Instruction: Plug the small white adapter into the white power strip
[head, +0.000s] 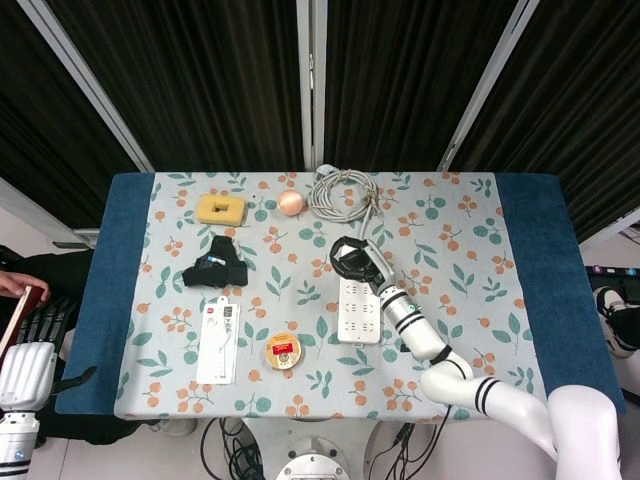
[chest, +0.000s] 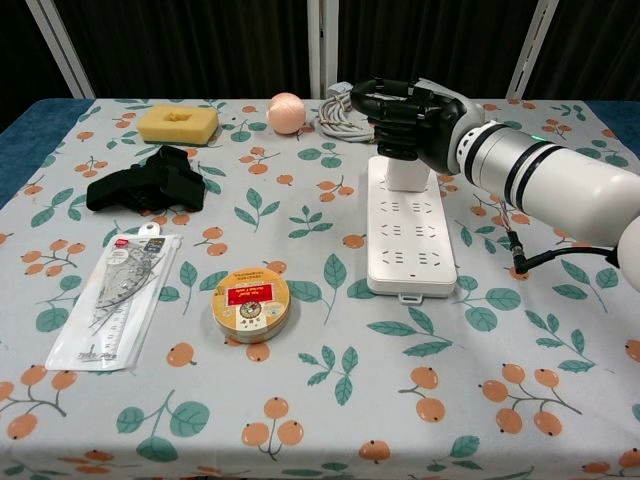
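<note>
The white power strip lies flat at the table's middle right, its long side running away from me. The small white adapter stands upright in the strip's far sockets. My right hand sits on the adapter's top with its dark fingers curled in, pressing on it; whether any finger wraps the sides is hidden. In the head view the right hand covers the adapter and the far end of the strip. My left hand hangs off the table's near left corner, fingers apart and holding nothing.
A coiled grey cable lies just behind the strip, with a pink ball and a yellow sponge to its left. A black strap, a packaged ruler and a round tin lie further left.
</note>
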